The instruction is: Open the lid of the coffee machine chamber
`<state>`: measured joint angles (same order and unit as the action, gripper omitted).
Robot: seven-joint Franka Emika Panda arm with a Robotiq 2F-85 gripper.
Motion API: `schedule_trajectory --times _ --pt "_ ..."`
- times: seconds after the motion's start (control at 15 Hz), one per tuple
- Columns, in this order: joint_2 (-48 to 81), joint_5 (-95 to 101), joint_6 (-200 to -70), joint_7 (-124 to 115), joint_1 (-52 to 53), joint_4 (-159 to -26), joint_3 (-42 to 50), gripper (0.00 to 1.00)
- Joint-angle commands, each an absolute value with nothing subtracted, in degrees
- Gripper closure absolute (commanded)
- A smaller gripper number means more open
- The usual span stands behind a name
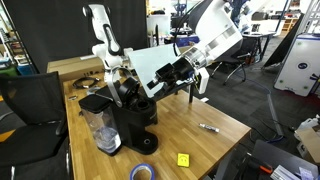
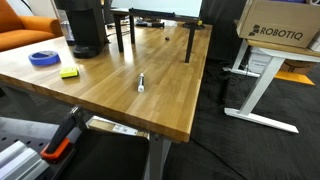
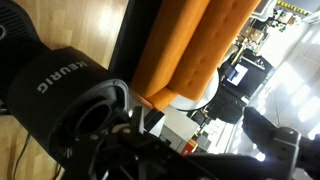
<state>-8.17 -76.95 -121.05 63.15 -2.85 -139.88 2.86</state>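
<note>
Wrist view: the coffee machine's body, with KEURIG lettering, fills the left of frame. A round dark ring sits just below the lettering. My own finger parts are a dark blur at the bottom edge, but the jaws are fully open and grip nothing.

In an exterior view, my gripper is at the top of the coffee machine chamber, to the right of the lid, which looks tilted up. The water tank stands beside it.

Only the exterior views show the blue tape roll, yellow pad and marker. Orange couch behind.
</note>
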Motion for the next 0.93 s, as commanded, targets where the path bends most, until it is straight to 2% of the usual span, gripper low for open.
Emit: schedule_trajectory --times 0.0,0.87 --pt "-9.7 -68.0 -121.8 56.4 -3.1 -139.2 2.1 0.0" --pt "-12.8 -43.1 -120.6 43.7 -2.8 -137.6 3.6 0.0"
